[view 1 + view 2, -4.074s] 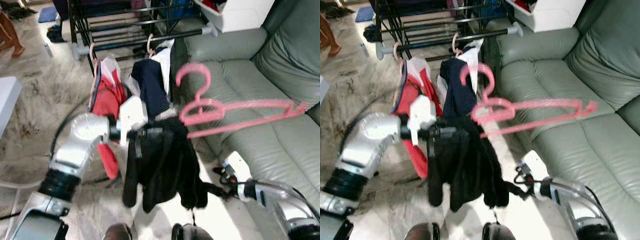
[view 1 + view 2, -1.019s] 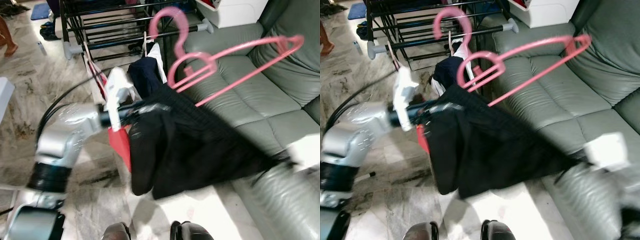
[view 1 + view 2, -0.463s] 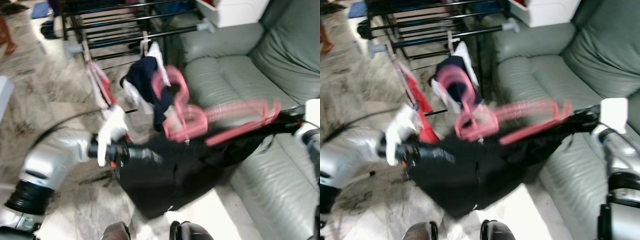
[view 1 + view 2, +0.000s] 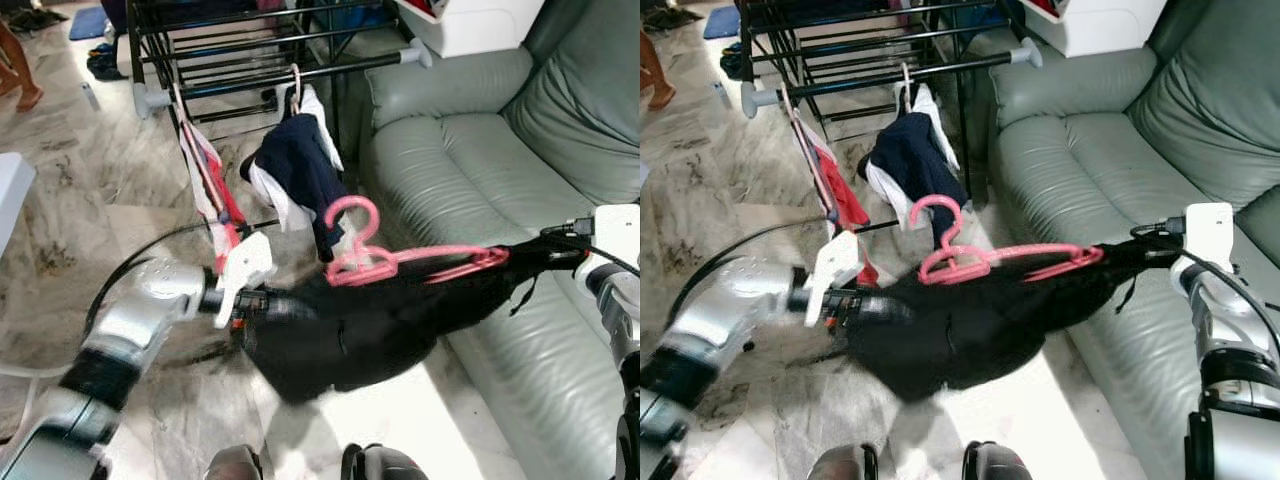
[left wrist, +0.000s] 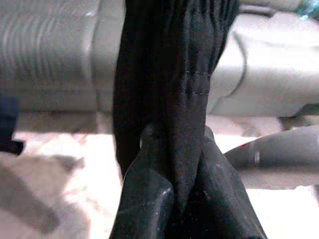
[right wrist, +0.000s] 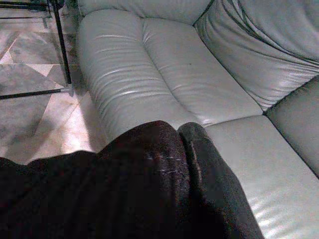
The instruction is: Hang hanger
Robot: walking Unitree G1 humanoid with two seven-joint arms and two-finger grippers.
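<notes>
The left tool (image 4: 262, 303) is closed on the black garment (image 4: 370, 325); in the left wrist view its two fingers (image 5: 149, 199) pinch a bunched fold of the dark cloth between them. The left arm (image 4: 135, 325) reaches in from the lower left of the frame, bent at the elbow, forearm pointing toward the centre.

The right tool (image 4: 545, 258) sits at the right edge of the frame, over the sofa (image 4: 470, 160). It appears to grip the other end of the black garment, though the fingers are wrapped in cloth, so I cannot tell how far they are closed. The right arm (image 4: 1225, 340) comes up from the lower right, wrist turned inward toward the centre.

Between the two tools the garment is stretched out roughly level, sagging in the middle above the marble floor (image 4: 90, 190). The pink hanger (image 4: 400, 258) is partly inside the garment in the centre of the frame, its hook (image 4: 350, 215) standing up and its bar running toward the right tool.

In the upper part of the frame stands a black drying rack (image 4: 250, 50), with a red garment (image 4: 215, 190) and a navy-and-white garment (image 4: 298, 170) hanging from its front rail. A person's foot (image 4: 25, 95) shows at the upper left corner.
</notes>
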